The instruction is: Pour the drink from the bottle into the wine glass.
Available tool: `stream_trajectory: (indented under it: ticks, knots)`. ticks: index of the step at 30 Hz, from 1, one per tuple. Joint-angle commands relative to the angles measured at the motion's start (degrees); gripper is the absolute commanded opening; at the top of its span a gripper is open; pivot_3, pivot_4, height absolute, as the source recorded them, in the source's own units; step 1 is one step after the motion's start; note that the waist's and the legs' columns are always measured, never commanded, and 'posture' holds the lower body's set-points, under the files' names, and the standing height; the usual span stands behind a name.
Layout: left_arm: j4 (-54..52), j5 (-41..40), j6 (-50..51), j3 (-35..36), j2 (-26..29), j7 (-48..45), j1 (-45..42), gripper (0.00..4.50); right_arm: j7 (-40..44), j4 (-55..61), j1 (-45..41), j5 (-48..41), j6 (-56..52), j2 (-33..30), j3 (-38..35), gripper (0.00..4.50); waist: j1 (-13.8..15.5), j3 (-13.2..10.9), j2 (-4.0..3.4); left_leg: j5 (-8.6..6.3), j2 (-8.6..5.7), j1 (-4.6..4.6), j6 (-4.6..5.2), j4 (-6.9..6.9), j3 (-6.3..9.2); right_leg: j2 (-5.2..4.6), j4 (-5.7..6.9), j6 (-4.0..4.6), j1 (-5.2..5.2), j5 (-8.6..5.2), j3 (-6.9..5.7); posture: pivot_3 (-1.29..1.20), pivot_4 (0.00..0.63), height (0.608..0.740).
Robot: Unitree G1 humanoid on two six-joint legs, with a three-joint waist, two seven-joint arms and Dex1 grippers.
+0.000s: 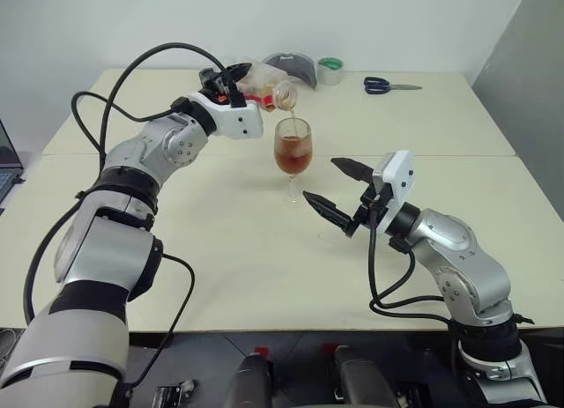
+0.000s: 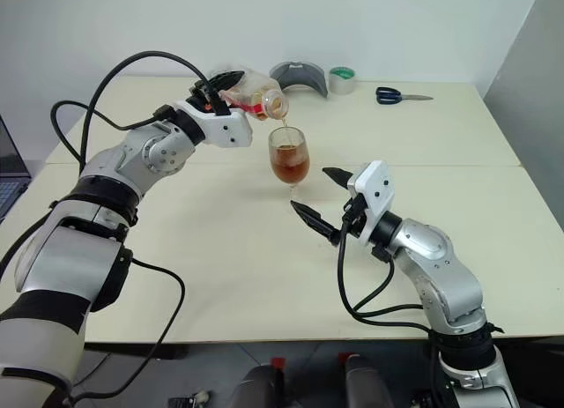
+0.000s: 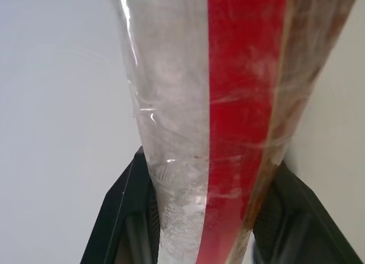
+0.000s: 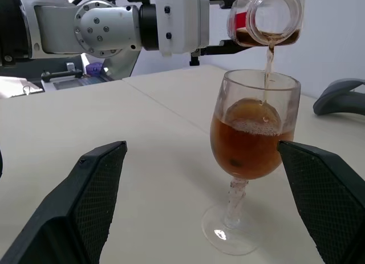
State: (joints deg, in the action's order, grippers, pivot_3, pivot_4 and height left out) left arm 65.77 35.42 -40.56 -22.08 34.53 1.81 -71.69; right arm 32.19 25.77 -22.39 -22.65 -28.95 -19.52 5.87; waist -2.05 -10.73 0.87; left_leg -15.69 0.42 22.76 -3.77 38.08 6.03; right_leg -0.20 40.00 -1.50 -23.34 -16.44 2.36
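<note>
**Drink streams from the tipped bottle into the wine glass**

Head views: The left gripper [image 1: 236,84] is clamped on the bottle [image 1: 267,94], which lies tipped past level with its open mouth just above the rim of the wine glass [image 1: 293,152]. A thin stream of the drink [image 1: 292,156] falls from the mouth into the bowl, which is more than half full of amber liquid. The glass stands upright on the cream table [image 1: 220,249], near its middle. The right gripper [image 1: 339,190] hovers high over the table, to the near right of the glass, with its two black fingers spread wide, holding nothing. At the far edge of the table lie a grey curved object [image 1: 295,67], a roll of tape [image 1: 330,70] and blue-handled scissors [image 1: 388,85], well apart from the glass.

Left wrist view: The clear bottle wall with its red label strip [image 3: 242,104] rises between the two black fingers [image 3: 122,218], which press against it on either side.

Right wrist view: The gripper's black fingertips [image 4: 91,201] stand far apart, the wine glass between and beyond them, untouched. The bottle mouth [image 4: 274,16] hangs over the rim, with liquid running down into the foaming drink.
</note>
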Motion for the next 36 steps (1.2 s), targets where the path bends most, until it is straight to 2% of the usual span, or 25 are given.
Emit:
stream_trajectory:
  ticks: [1,6,12,15,19,24,29,36]
  knots:
    - [-4.3,-6.52,1.74,4.59,-1.08,-3.71,1.37,1.67,-0.49,1.99,-0.85,0.39,2.57,0.69,-0.1,4.5,0.0,0.0,0.0,0.0,0.0,0.0,0.0,0.0,-0.01,0.0,0.0,0.0,0.0,0.0,0.02,0.0,0.15,0.74]
    - [-10.66,-15.44,7.45,10.66,-3.42,-10.14,6.38,1.67,-0.12,1.89,-1.19,1.19,3.53,0.8,0.0,4.5,-0.18,0.0,0.0,0.07,0.01,0.0,-0.13,0.02,0.0,-0.01,0.02,0.0,0.0,0.0,0.01,0.0,0.15,0.74]
    - [-25.23,-34.42,26.15,22.83,-7.58,-20.32,15.15,1.67,2.29,3.43,-2.92,-0.86,-0.65,-1.6,0.81,4.5,-0.8,0.01,0.0,0.09,0.03,-0.01,-0.15,0.04,0.02,-0.01,0.07,0.01,0.0,0.0,0.02,0.0,0.15,0.74]
    - [-34.95,-40.47,35.72,26.78,-8.52,-22.38,22.51,1.67,4.03,4.45,-4.33,-1.41,-3.89,-4.04,1.91,4.5,-1.34,0.02,0.0,0.1,0.05,-0.02,-0.16,0.05,0.02,-0.02,0.09,0.01,0.0,0.01,0.03,0.0,0.15,0.74]
    - [-44.42,-45.01,46.03,31.21,-9.15,-20.6,30.9,1.67,4.37,5.52,-6.29,-2.64,-9.06,-5.84,3.58,4.5,-1.59,0.02,0.01,0.1,0.1,-0.08,-0.16,0.05,0.02,-0.02,0.13,0.01,0.0,0.01,0.06,0.0,0.15,0.74]
    - [-49.45,-48.02,52.56,35.18,-9.07,-18.75,37.27,1.67,3.62,4.57,-8.36,-1.85,-12.56,-5.77,5.63,4.5,-1.2,0.05,0.05,0.08,0.09,-0.04,-0.13,0.09,0.07,-0.01,0.14,0.02,0.01,0.01,0.01,0.0,0.15,0.74]
    - [-50.2,-50.94,55.6,38.3,-9.58,-18.61,39.78,1.67,3.42,3.91,-9.61,-0.87,-13.65,-5.17,7.3,4.5,-1.04,0.07,0.09,0.08,0.06,-0.05,-0.14,0.09,0.06,-0.07,0.12,0.02,0.02,0.01,0.01,0.0,0.15,0.74]
    - [-47.32,-50.87,54.74,37.72,-8.93,-21.25,40.3,1.67,2.87,3.12,-10.44,0.22,-13.26,-3.48,8.43,4.5,-1.01,0.07,0.1,0.08,0.05,-0.05,-0.13,0.08,0.05,-0.07,0.1,0.02,0.02,0.01,0.01,0.0,0.15,0.74]
